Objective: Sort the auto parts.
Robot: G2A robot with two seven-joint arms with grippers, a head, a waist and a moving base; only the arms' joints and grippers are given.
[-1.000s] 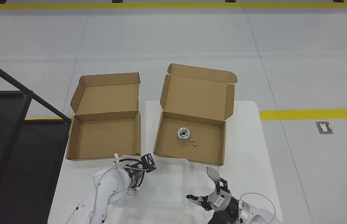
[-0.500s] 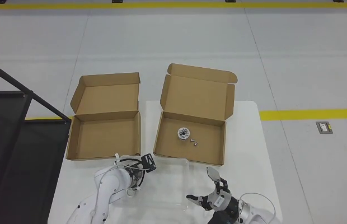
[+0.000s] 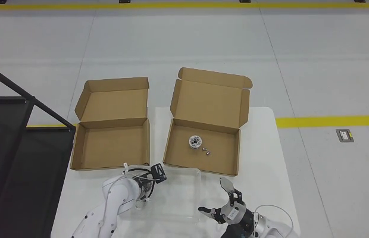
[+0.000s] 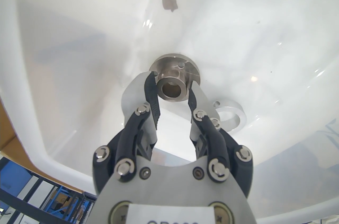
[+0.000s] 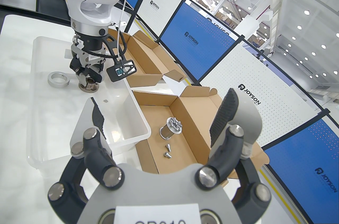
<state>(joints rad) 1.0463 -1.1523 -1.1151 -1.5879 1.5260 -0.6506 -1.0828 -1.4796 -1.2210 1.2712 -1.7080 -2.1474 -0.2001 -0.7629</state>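
Little has moved in the last second; the left arm has only nudged slightly over the clear plastic bin (image 5: 39,55). Nearest, the right gripper (image 5: 163,97) hangs with its jaws spread wide, holding nothing. Beyond it the left gripper (image 4: 170,88) stands in the bin, its jaws pinching the neck of the flanged hub (image 4: 174,71). The hub's bore points straight up between them, its flange sits on the bin floor, and an aluminium ring (image 4: 233,113) lies just beside it. Farthest are the left box (image 3: 110,146), bare inside, and the right box (image 3: 226,163) with a toothed cylinder (image 3: 195,141). A straight lift looks right.

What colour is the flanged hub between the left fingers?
Brownish bronze metal; the flanged hub shows best in the left wrist view.
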